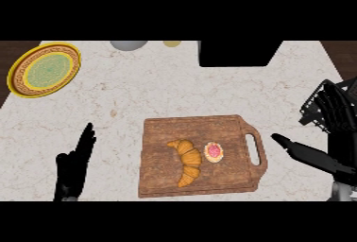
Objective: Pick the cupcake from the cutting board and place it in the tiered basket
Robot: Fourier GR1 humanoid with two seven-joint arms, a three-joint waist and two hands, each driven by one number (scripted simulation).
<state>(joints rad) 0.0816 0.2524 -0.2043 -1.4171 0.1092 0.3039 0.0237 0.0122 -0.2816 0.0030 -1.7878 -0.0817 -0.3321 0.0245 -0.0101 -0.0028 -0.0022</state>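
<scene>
cupcake (214, 152): small round one with pink frosting, sitting on the right half of the cutting board, just right of the croissant and left of the handle slot. Nothing's touching it.

how it'll handle: I'd guess light and squishy, with frosting that smears if you come down on top. Best bet is probably to take it by the sides low down, thumb on one side and fingers on the other.

cutting board (160, 130): dark wood, rectangular, grainy, with a handle loop on its right end. Flat and stiff.

croissant (187, 162): golden, curved, ridged, lying lengthwise close beside the cupcake, so not much room on that side.

tiered basket (322, 108): black wire thing at the right edge, only partly in view.

right hand (307, 153): just right of the board's handle, fingers slightly curved and released, pointing to the far side, only the thumb toward the board, holding nothing.

left hand (75, 163): resting open left of the board, fingers up.

counter (140, 80): pale speckled stone, smooth looking.

plate (45, 69): yellow rim, green middle, far left corner.
</scene>
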